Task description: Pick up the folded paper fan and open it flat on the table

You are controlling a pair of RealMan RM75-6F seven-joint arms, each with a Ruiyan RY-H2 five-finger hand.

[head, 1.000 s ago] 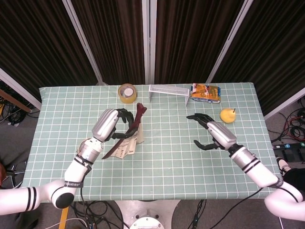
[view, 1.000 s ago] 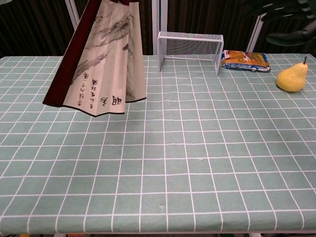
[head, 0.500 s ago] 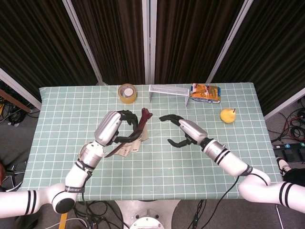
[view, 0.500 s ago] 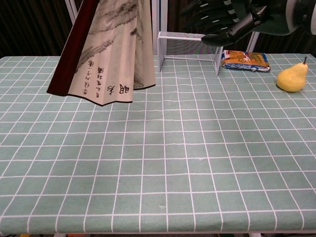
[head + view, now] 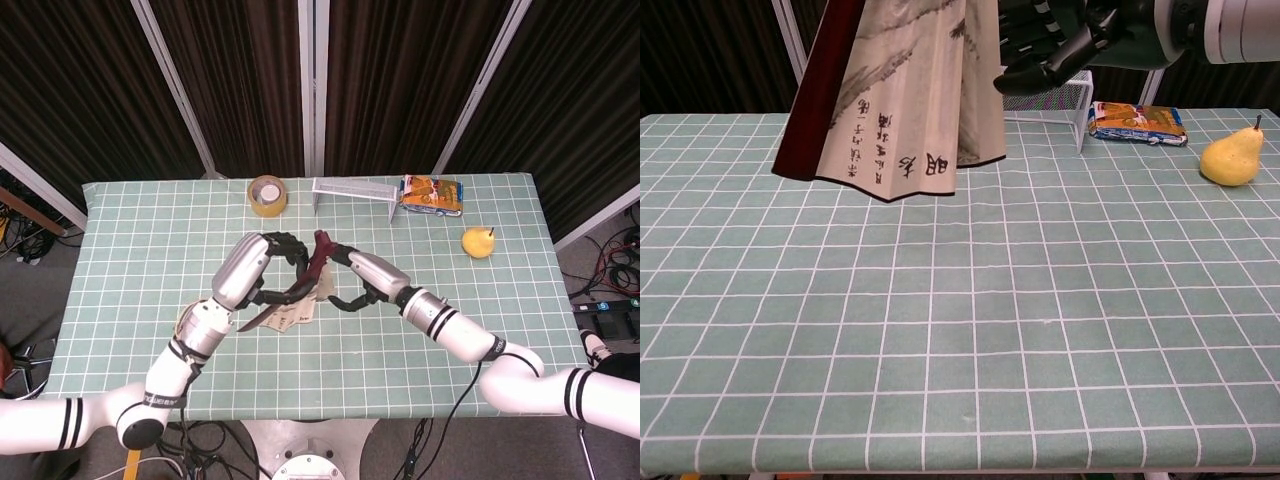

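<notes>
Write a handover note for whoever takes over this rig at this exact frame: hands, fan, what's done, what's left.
Left hand: holds the paper fan in the air above the table, near its pivot end, leaves hanging down.
Right hand: fingers spread, right beside the fan's free edge; a grip cannot be confirmed.
Fan: lifted and partly spread, script side facing the chest camera, dark outer rib on its left edge there.
Done: pick-up; opening started.
Left: take the free edge with the right hand, spread the fan fully, lay it flat on the table.
</notes>
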